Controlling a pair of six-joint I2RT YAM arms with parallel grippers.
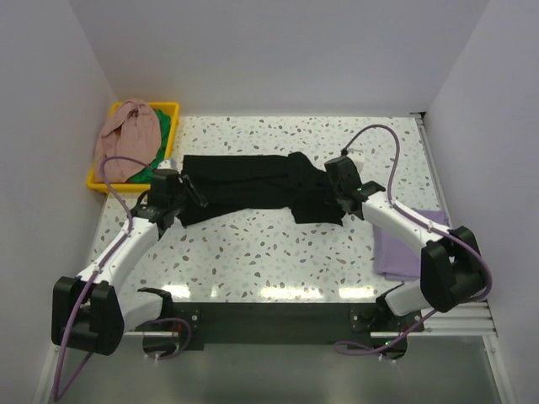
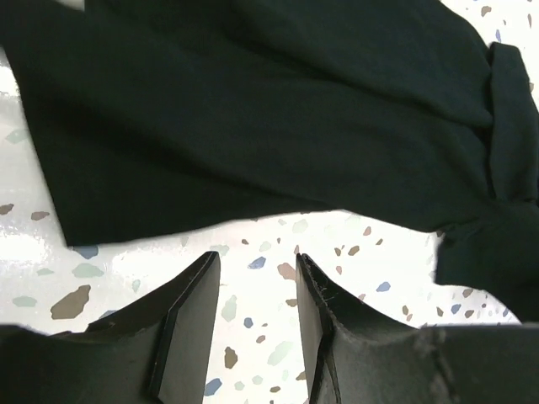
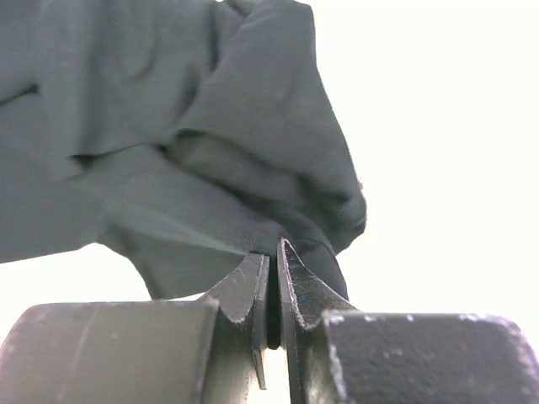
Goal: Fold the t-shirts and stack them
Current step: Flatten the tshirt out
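Note:
A black t-shirt (image 1: 253, 185) lies spread across the middle of the speckled table (image 1: 269, 252), bunched at its right end. My left gripper (image 1: 198, 195) is open and empty at the shirt's left lower edge; in the left wrist view (image 2: 257, 261) its jaws stand apart over bare table just below the cloth (image 2: 253, 118). My right gripper (image 1: 333, 187) is shut on a fold of the black shirt at its right end; the right wrist view (image 3: 272, 252) shows the cloth (image 3: 185, 143) pinched between the closed jaws. A folded lilac t-shirt (image 1: 404, 248) lies at the right.
A yellow bin (image 1: 168, 114) at the back left holds a pink garment (image 1: 126, 139) and something green (image 1: 152, 172). White walls close in the table on the left, back and right. A black mounting plate (image 1: 269, 320) runs along the near edge.

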